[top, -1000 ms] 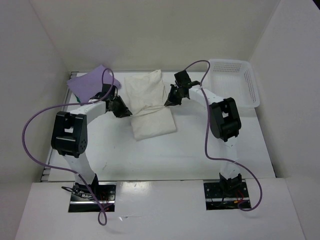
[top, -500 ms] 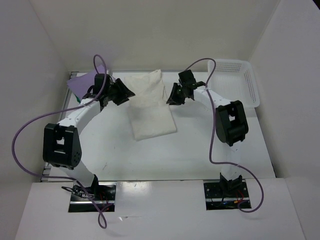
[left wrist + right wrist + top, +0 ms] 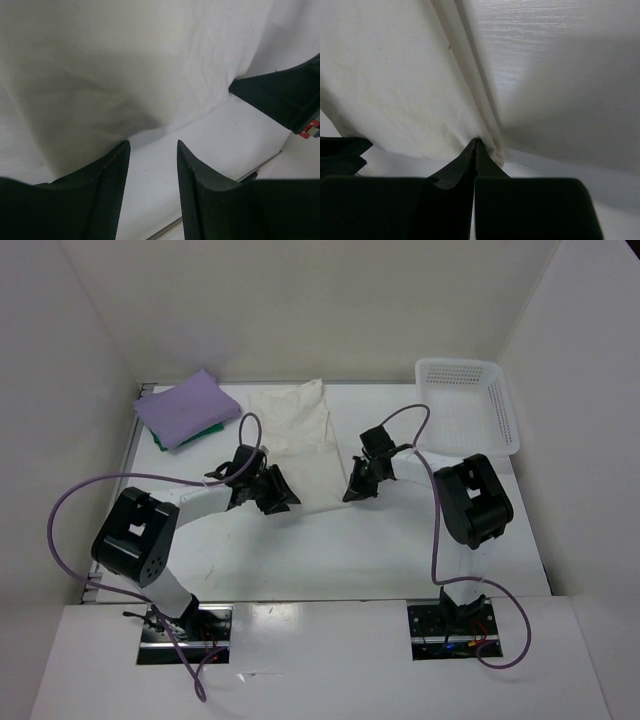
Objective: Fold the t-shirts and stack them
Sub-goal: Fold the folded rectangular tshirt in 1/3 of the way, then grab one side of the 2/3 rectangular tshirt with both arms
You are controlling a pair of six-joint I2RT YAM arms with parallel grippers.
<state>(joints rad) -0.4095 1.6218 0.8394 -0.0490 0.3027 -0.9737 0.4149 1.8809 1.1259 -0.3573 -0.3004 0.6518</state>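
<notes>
Hidden bits first: from above, both wrists cover the near end of the cream shirt (image 3: 295, 430), so its front hem and corners can't be read there. The green shirt (image 3: 163, 441) shows only as a sliver under the purple shirt (image 3: 190, 405), back left of the table (image 3: 300, 550). Both wrist views are cropped tight, mostly cloth and shadow. In the right wrist view the cream shirt (image 3: 395, 75) runs a folded edge straight down to the right gripper (image 3: 475, 142). Its jaws are pressed flush together, and I can't tell if any cloth is nipped between them. Versus half a second ago, the left arm has left the back-left corner, where it overlapped the purple shirt, so that shirt is now in full view. The left gripper (image 3: 278, 498) has dropped to the near-left end of the cream shirt. The right gripper (image 3: 352, 492) slid from the shirt's right edge forward to its near-right end. The basket (image 3: 505, 410) hasn't moved. In the left wrist view the left gripper (image 3: 150, 150) is part open, with bare table between the fingers (image 3: 112, 185). The cream shirt (image 3: 125, 65) has its edge just beyond the tips, not between them. The right gripper (image 3: 285, 95) sits at the cloth's right end in that view. So the cream shirt lies lengthwise mid-table with one gripper at each near corner.
</notes>
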